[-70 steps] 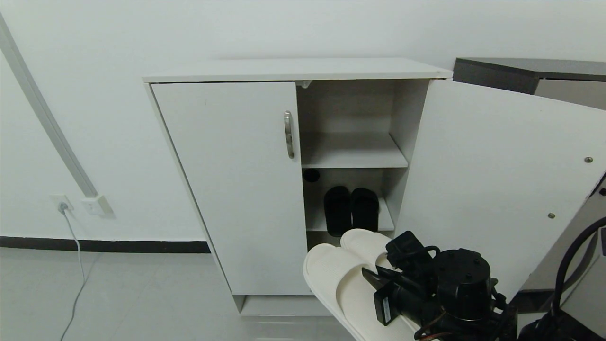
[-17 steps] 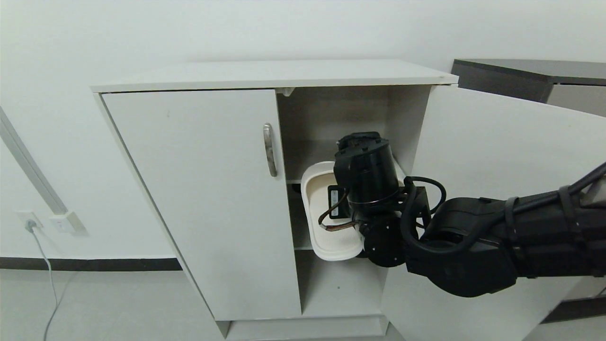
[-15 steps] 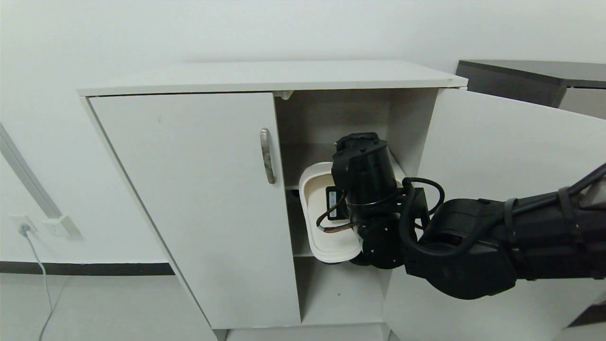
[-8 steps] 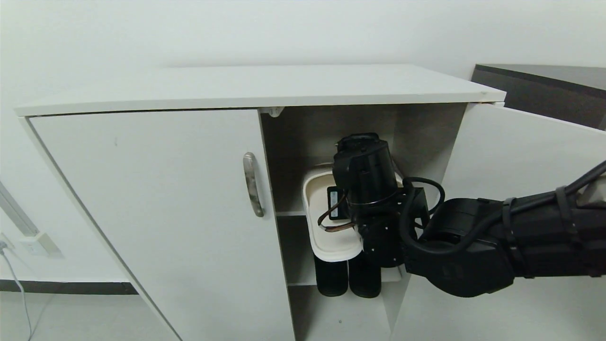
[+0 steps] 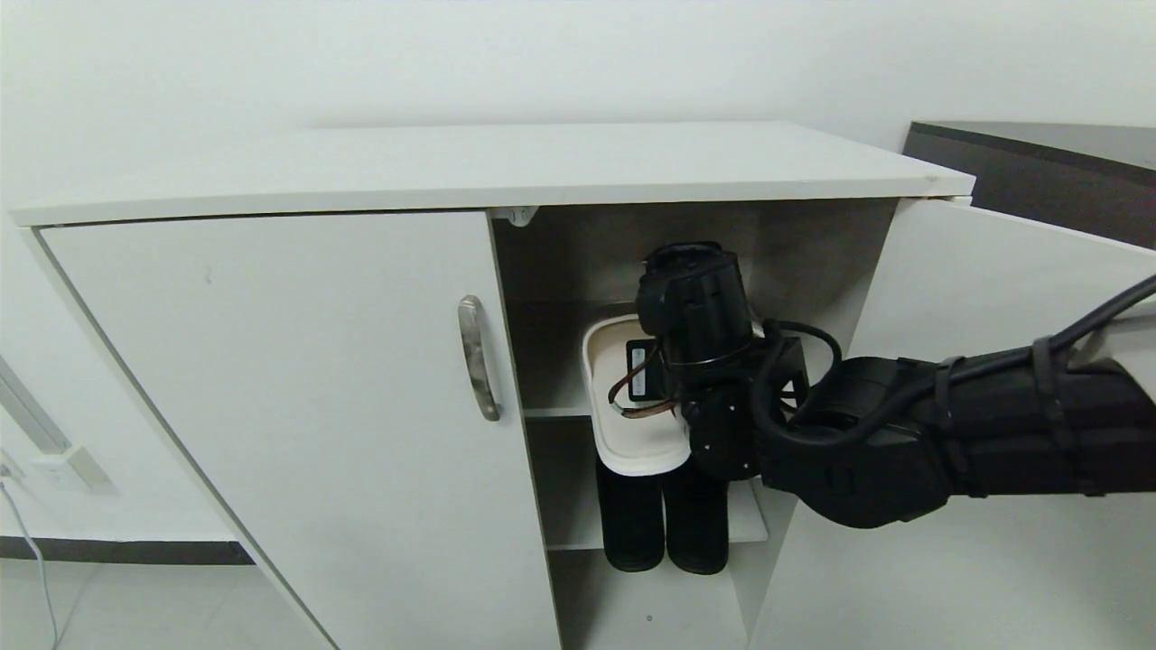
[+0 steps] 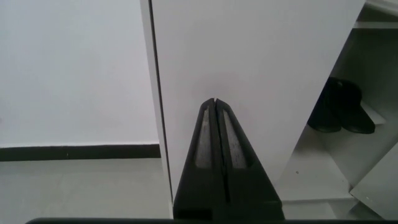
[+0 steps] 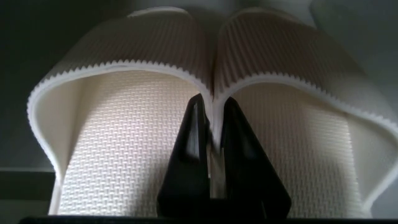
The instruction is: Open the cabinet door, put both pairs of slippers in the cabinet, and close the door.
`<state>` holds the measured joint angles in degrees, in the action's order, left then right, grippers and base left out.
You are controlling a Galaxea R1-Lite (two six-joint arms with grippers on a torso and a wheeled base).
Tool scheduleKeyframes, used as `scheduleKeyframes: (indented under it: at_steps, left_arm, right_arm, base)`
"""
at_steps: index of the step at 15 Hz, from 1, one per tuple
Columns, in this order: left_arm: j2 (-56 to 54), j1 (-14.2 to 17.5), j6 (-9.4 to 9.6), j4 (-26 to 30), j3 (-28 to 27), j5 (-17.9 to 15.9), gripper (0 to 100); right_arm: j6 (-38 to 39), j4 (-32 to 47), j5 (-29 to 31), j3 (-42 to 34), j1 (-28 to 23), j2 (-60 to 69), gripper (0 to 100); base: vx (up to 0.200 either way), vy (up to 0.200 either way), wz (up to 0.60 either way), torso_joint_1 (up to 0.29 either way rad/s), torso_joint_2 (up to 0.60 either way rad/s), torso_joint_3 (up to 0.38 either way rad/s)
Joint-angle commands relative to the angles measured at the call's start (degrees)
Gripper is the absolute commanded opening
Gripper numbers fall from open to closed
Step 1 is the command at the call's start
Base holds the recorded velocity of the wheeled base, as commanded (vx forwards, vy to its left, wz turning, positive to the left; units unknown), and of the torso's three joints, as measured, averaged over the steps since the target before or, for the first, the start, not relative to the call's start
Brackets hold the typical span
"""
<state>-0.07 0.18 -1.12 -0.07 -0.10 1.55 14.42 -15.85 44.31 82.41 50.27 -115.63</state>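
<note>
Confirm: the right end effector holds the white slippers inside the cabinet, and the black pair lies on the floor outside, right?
No. The head view shows the black pair on a shelf inside the cabinet; the right end effector holds the white slippers.

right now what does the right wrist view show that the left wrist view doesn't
Right wrist view: the white ribbed foam slippers side by side, with the right gripper clamped on their touching inner edges. Left wrist view: the left gripper shut on nothing, in front of the closed white cabinet door, with the black slippers on a shelf inside and the grey floor below. Shared: each has its own black gripper in the foreground and one pair of slippers; I cannot tell that any single object appears in both.
</note>
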Motion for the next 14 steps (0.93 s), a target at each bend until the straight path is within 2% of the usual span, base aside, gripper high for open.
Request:
scheduleKeyframes:
  at_steps: [1,6,9,14]
  left_arm:
    - [0.07,-0.09,-0.02,-0.01,0.01,0.03,0]
    - [0.07,-0.01,-0.02,-0.01,0.01,0.03,0]
    - [0.07,-0.01,-0.02,-0.01,0.01,0.03,0]
    - [0.07,-0.01,-0.02,-0.01,0.01,0.12,0]
  right_arm:
    - [-0.01,0.38,-0.54,2.14,-1.14,-2.23,0]
    - [-0.01,8.55,-2.74,14.01,-3.96,-6.54,0]
    - [-0.01,10.75,-3.00,19.02,-5.10,-8.56,0]
    - [-0.01,10.31,-2.65,21.57,-5.71,-11.20,0]
  base:
    - [0.000,0.000,0.00,0.000,0.00,0.000]
    - [0.000,0.000,0.00,0.000,0.00,0.000]
    - [0.000,0.000,0.00,0.000,0.00,0.000]
    - [0.000,0.000,0.00,0.000,0.00,0.000]
